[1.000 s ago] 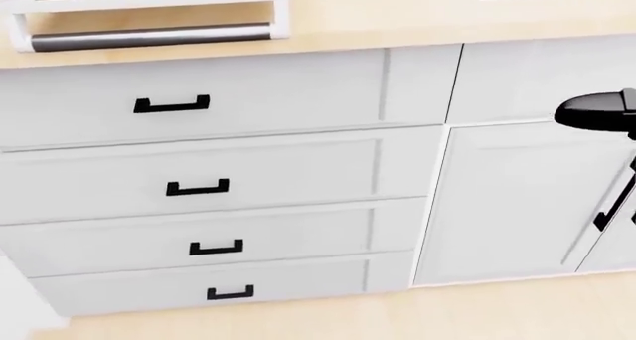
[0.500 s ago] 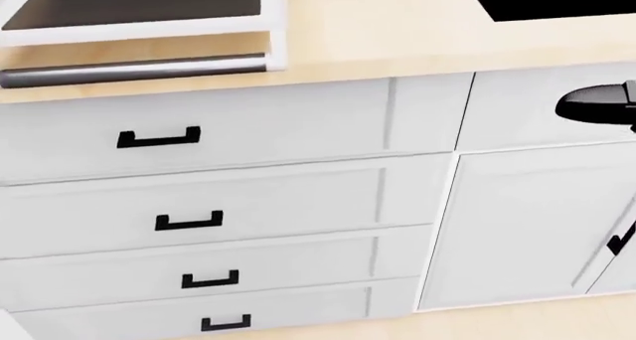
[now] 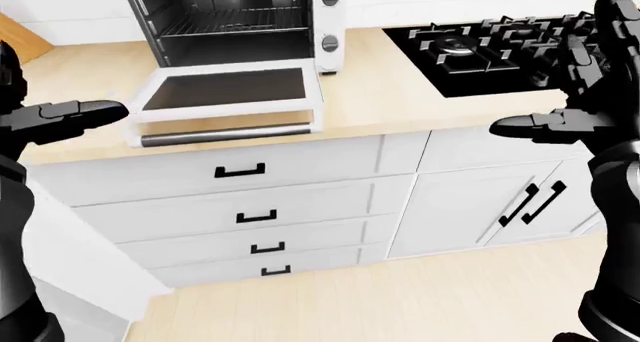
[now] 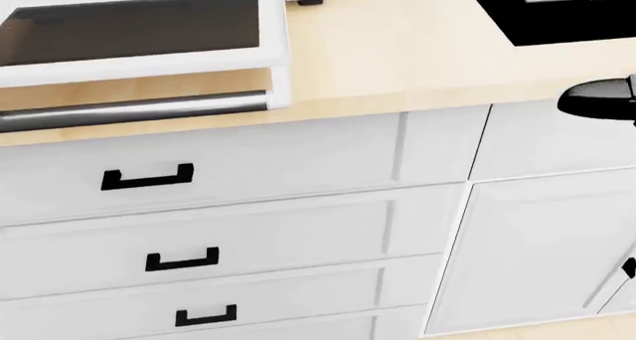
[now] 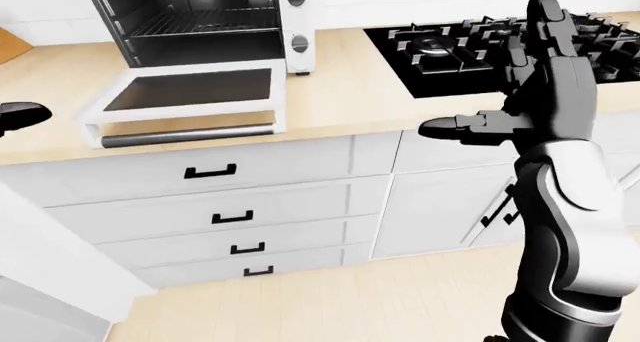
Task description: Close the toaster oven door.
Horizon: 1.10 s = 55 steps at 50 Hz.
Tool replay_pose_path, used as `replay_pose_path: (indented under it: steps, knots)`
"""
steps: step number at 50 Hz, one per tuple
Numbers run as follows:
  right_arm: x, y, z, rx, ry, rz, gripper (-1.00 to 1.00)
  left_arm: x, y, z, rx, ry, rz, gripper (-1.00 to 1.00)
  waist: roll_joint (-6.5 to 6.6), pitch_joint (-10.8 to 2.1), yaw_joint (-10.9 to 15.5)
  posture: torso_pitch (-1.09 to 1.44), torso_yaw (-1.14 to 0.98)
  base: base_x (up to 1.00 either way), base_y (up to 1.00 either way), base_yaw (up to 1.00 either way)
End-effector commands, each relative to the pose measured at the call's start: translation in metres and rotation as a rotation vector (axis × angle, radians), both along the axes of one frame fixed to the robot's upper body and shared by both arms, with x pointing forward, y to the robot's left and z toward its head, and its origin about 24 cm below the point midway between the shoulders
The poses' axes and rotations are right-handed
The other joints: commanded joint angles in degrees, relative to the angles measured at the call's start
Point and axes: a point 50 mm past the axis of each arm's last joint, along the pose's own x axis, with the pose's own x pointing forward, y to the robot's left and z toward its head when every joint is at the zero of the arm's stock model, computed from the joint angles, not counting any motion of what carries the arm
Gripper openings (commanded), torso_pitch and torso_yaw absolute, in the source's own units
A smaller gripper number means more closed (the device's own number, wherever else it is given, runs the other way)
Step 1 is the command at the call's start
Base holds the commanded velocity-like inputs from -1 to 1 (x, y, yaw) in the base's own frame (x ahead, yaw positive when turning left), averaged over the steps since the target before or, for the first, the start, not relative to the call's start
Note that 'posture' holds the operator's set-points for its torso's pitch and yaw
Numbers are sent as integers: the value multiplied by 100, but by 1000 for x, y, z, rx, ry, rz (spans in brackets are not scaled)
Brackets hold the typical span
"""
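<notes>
The toaster oven (image 3: 235, 19) sits on the wooden counter (image 3: 380, 94) left of the gas hob (image 3: 490, 49), its door (image 3: 225, 94) dropped flat. Both hands hold nothing: the left hand (image 3: 70, 119) and right hand (image 5: 520, 109) hover with fingers seemingly spread, well clear of it.

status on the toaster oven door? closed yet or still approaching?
Not closed. The toaster oven door lies folded down flat on the counter, its handle bar at the counter edge and the oven cavity open behind it. Done: the robot stands facing the oven. In hand: nothing; the left hand and right hand hover open at either side, touching neither door nor handle. Left: reach under the handle and swing the door up shut.
</notes>
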Motion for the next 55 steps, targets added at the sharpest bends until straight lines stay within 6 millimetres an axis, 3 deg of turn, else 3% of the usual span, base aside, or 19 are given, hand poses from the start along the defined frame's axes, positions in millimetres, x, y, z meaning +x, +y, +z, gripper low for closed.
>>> replay_pose_path:
  steps: [1,4,5,7,14,17,18,21,26,28,30,31,33,40,43,44,46,51,55]
  knots:
    - [-6,4,16,-26,-83,13,100,-8,1,18,36,-86,20,100,12,-73,11,0,0,12,12,0]
    - [-6,3,17,-26,-84,12,100,-8,1,18,35,-86,20,100,491,-210,-15,0,0,12,11,0]
    - [-6,3,17,-27,-84,11,100,-8,1,19,36,-86,20,100,286,-172,42,0,0,12,11,0]
    - [-5,3,16,-27,-83,12,100,-8,1,18,36,-85,20,100,341,-130,50,0,0,13,11,0]
    - [-6,2,17,-24,-85,11,100,-9,1,18,35,-86,22,100,-58,-90,91,0,0,13,11,0]
    - [-6,3,18,-25,-85,11,100,-9,2,19,33,-88,26,100,-456,-166,117,0,0,13,11,0]
    - [-6,2,18,-25,-86,11,100,-10,2,19,34,-90,27,100,-312,-137,84,0,0,12,11,0]
    - [-6,2,18,-24,-87,11,100,-10,3,18,33,-89,26,100,-340,-159,50,0,0,12,12,0]
    - [-6,2,19,-24,-88,10,100,-10,3,19,32,-91,28,100,-81,-82,33,0,0,13,11,0]
    - [-6,2,18,-24,-88,12,100,-10,3,18,32,-91,28,100,110,-87,4,0,0,12,11,0]
    - [-6,2,19,-24,-89,11,100,-10,3,18,32,-90,28,100,498,-200,-12,0,0,13,12,0]
    - [-6,2,19,-24,-89,11,100,-10,3,18,32,-90,28,100,274,-161,45,0,0,12,11,0]
    - [-6,2,20,-23,-90,12,100,-10,3,19,31,-91,28,100,333,-126,49,0,0,12,11,0]
    - [-6,3,21,-17,-90,14,100,-10,3,20,31,-92,29,100,-71,-100,92,0,0,11,11,0]
    - [-6,3,21,-16,-89,14,100,-10,3,20,30,-93,29,100,-489,-190,112,0,0,9,12,0]
    - [-6,2,22,-16,-90,14,100,-10,3,21,29,-94,29,100,-245,-144,57,0,0,10,12,0]
    - [-6,2,21,-16,-89,14,100,-10,3,20,30,-93,29,100,-338,-150,59,0,0,9,12,0]
    - [-6,3,21,-16,-89,14,100,-11,3,20,29,-92,29,100,-123,-108,41,0,0,10,12,0]
    - [-6,2,22,-15,-90,14,100,-11,3,20,29,-92,30,100,368,-160,-11,0,0,9,12,0]
